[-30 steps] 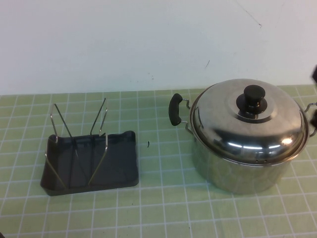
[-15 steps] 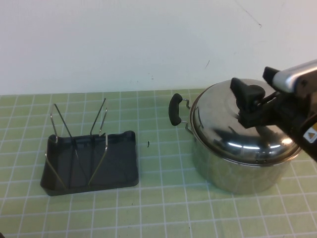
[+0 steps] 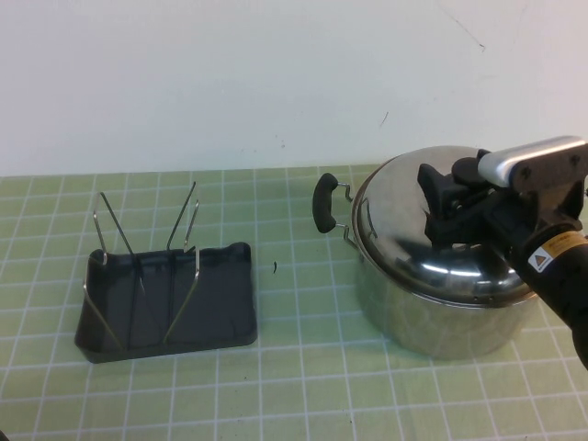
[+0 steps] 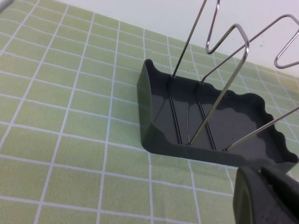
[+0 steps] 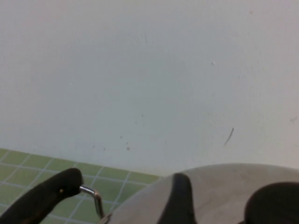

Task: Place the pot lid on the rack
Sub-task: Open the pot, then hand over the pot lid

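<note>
The pot lid (image 3: 404,230), domed shiny steel, sits on the steel pot (image 3: 432,322) at the right of the table. My right gripper (image 3: 452,188) is open low over the lid's centre, its fingers either side of the black knob, which it mostly hides in the high view. In the right wrist view one finger (image 5: 180,200) stands beside the knob (image 5: 275,205) over the lid (image 5: 219,186). The rack (image 3: 216,312), a dark grey tray with wire prongs, stands empty at the left. My left gripper (image 4: 264,186) is shut, close to the rack (image 4: 233,121); it is outside the high view.
The pot's black side handle (image 3: 325,204) sticks out toward the rack and shows in the right wrist view (image 5: 46,196). A green grid mat (image 3: 303,367) covers the table. A white wall (image 3: 276,83) runs along the back.
My right arm has come in from the right over the pot. Its open gripper has moved left and now sits around the lid's knob. Lid, pot and rack have not moved.
</note>
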Controlling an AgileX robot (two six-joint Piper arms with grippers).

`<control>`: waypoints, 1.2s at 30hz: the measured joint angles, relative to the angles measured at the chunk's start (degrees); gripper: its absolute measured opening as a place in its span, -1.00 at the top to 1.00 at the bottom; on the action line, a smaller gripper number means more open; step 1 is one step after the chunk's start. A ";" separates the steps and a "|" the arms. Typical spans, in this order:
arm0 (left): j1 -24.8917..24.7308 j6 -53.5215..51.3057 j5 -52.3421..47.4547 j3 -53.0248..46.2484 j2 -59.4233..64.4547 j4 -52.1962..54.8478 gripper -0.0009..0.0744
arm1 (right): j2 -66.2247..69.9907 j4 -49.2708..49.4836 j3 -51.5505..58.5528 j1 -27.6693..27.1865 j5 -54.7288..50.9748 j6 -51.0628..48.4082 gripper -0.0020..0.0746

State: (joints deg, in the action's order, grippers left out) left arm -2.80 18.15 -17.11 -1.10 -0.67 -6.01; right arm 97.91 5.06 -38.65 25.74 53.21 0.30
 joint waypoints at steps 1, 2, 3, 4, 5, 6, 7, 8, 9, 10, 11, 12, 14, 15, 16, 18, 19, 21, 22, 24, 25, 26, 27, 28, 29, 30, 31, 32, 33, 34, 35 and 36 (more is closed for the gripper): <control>0.00 0.00 0.00 0.00 0.00 0.00 0.98 | 0.03 0.00 -0.10 0.00 0.00 0.09 -0.49; 0.00 0.00 0.00 0.00 0.00 0.00 0.98 | 0.13 -0.08 -0.10 0.00 0.28 0.13 -0.36; 0.00 0.00 0.00 0.00 0.00 0.00 0.98 | 0.13 -0.14 -0.10 0.00 0.74 0.40 -0.25; 0.00 0.00 0.00 0.00 0.00 0.00 0.98 | 0.25 -0.43 -0.10 0.00 1.59 0.80 -0.09; 0.00 0.00 0.00 0.00 0.00 0.00 0.98 | 0.39 -0.81 -0.10 0.00 2.65 1.48 0.08; 0.00 0.00 0.00 0.00 0.00 0.00 0.98 | 0.63 -1.75 -0.10 0.00 3.72 1.70 0.06; 0.00 0.00 0.00 0.00 0.00 0.00 0.98 | 0.75 -2.78 0.00 0.00 4.96 1.95 0.06; 0.00 0.00 0.00 0.00 0.00 0.00 0.98 | 0.75 -3.88 0.00 0.00 6.41 2.26 0.06; 0.00 0.00 0.00 0.00 0.00 0.00 0.98 | 0.75 -4.67 0.00 0.00 7.55 2.51 0.07; 0.00 0.00 0.00 0.00 0.00 0.00 0.98 | 0.75 -5.49 0.00 0.00 8.84 2.95 0.07; 0.00 0.00 0.00 0.00 0.00 0.00 0.98 | 0.75 -6.27 0.00 0.00 9.73 3.68 0.07; 0.00 0.00 0.00 0.00 0.00 0.00 0.98 | 0.49 -6.86 0.00 0.00 10.03 4.59 0.07; 0.00 0.00 0.00 0.00 0.00 0.00 0.98 | -0.69 -8.25 0.00 0.00 10.04 6.15 0.07; 0.00 0.00 0.00 0.00 -0.09 -0.09 0.98 | -1.78 -9.03 0.12 0.00 10.04 6.64 0.07; 0.00 0.00 0.00 0.00 -0.09 -0.09 0.98 | -3.16 -10.11 0.12 0.00 10.04 7.33 0.07; 0.00 0.00 0.00 0.00 -0.09 -0.09 0.98 | -6.39 -12.78 0.12 0.00 10.04 8.42 0.07; 0.00 0.00 0.00 0.00 -0.09 -0.09 0.98 | -8.40 -14.37 0.12 0.00 10.04 8.86 0.07; 0.00 0.00 0.00 0.00 -0.09 -0.09 0.98 | -12.26 -16.97 0.12 0.00 10.41 9.12 0.07; 0.00 0.00 0.00 0.00 -0.09 -0.09 0.98 | -14.45 -18.38 0.22 0.00 10.52 9.28 0.07; 0.00 0.00 0.00 0.00 -0.09 -0.09 0.98 | -18.81 -20.57 0.22 0.00 10.48 9.50 0.07; 0.00 0.00 0.00 0.00 -0.09 -0.09 0.98 | -20.93 -21.77 0.22 0.00 9.62 9.63 0.07; 0.00 0.00 0.00 0.00 -0.09 -0.09 0.98 | -22.97 -23.10 0.22 0.00 8.17 9.76 0.07; 0.00 0.00 0.00 0.00 -0.09 -0.09 0.98 | -24.51 -24.65 0.22 0.00 6.26 10.00 0.07; 0.00 0.00 0.00 0.00 -0.09 -0.09 0.98 | -26.27 -26.18 0.22 0.00 4.03 10.30 0.07; 0.00 0.00 0.00 0.00 -0.09 -0.09 0.98 | -27.85 -27.77 0.22 0.00 1.60 10.55 0.07; 0.00 0.00 0.00 0.00 -0.09 -0.09 0.98 | -28.97 -28.99 0.22 0.00 -0.32 10.55 0.07; 0.00 0.00 0.00 0.00 -0.09 -0.09 0.98 | -30.20 -30.52 0.22 0.00 -2.53 10.68 0.07; 0.00 0.00 0.00 0.00 -0.09 -0.09 0.98 | -31.23 -31.79 0.31 0.00 -4.46 10.68 0.07; 0.00 0.00 0.00 0.00 -0.09 -0.09 0.98 | -32.06 -32.47 0.31 0.00 -5.85 10.68 0.07; 0.00 0.00 0.00 0.00 -0.09 -0.09 0.98 | -32.70 -33.01 0.31 0.00 -7.26 10.68 0.07; 0.00 0.00 0.00 0.00 -0.09 -0.09 0.98 | -33.21 -33.21 0.31 0.00 -8.23 10.80 0.07; 0.00 0.00 0.00 0.00 -0.09 -0.09 0.98 | -33.43 -33.46 0.31 0.00 -8.84 11.09 0.07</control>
State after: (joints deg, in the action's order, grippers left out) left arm -2.80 18.15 -17.11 -1.10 -0.76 -6.10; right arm 64.49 -28.40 -38.35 25.74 44.37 11.40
